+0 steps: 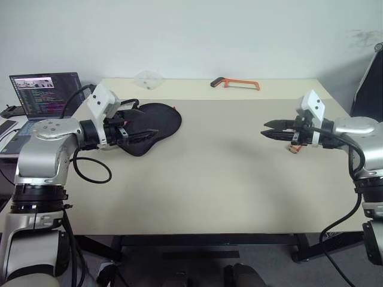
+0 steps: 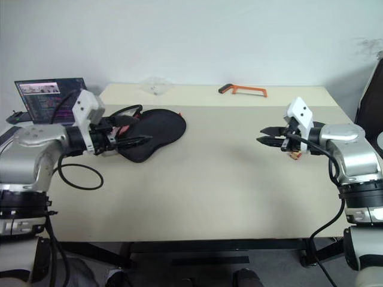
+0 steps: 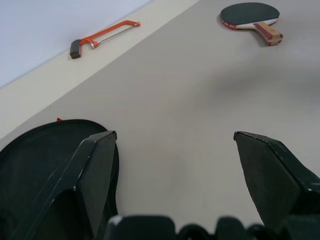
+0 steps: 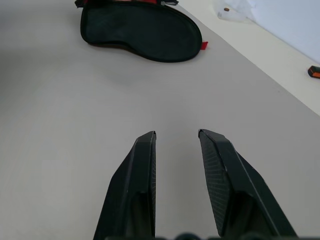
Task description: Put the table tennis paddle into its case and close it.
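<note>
Beige surface seen from the head camera, with both arms raised over it and pointing inward toward each other. The left tool hovers at the near edge of the case, its two fingers spread wide and holding nothing; in the left wrist view one finger overlaps the dark edge of the case while the other stands over bare surface. Whether the finger touches the fabric cannot be told. The case lies flat on the left half of the surface, a dark paddle-shaped form with a small red tab at its far edge.

The right tool hangs above the right half of the surface, its fingers a narrow gap apart and empty. The paddle lies flat on the right side of the surface, dark face up, pale handle showing just beneath the right arm in the head view; the blade is hidden there by the arm. Paddle and case are well apart, with open surface between them.

At the far edge lie an orange-framed hacksaw and a clear plastic bag. An open laptop stands beyond the left arm, off the surface's left side.
</note>
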